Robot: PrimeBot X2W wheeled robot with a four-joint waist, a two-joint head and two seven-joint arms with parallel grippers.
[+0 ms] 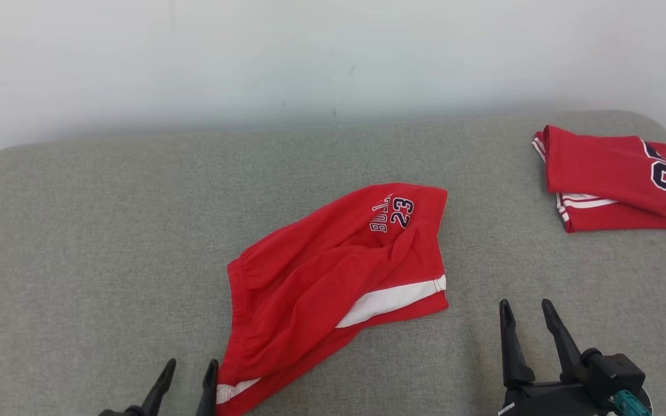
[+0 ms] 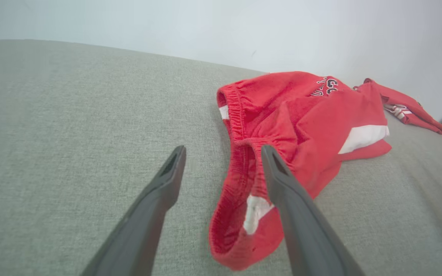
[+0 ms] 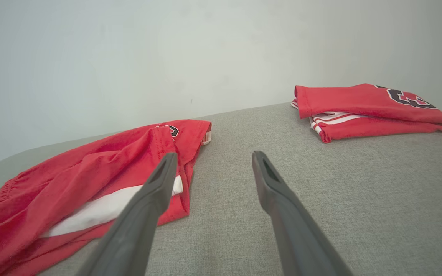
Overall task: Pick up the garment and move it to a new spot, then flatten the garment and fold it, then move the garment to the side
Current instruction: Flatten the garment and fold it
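Left wrist view: waistband (image 2: 239,115) of shorts (image 2: 313,126)

The left jaws stand parted, fingers (image 1: 161,378) low; right jaws spread wide, fingers (image 1: 511,346) forward.

Just right of the left gripper (image 1: 192,365), the basketball shorts (image 1: 321,271) are showing bright red, with a white side stripe and navy "BULLS 23" lettering outlined in white. Ahead of the right gripper (image 1: 525,304), the folded jersey (image 1: 605,167) is showing matching red, white trim stripes and navy numerals. Both grippers' fingers (image 1: 512,346) are looking black against heathered grey upholstery (image 1: 78,231).
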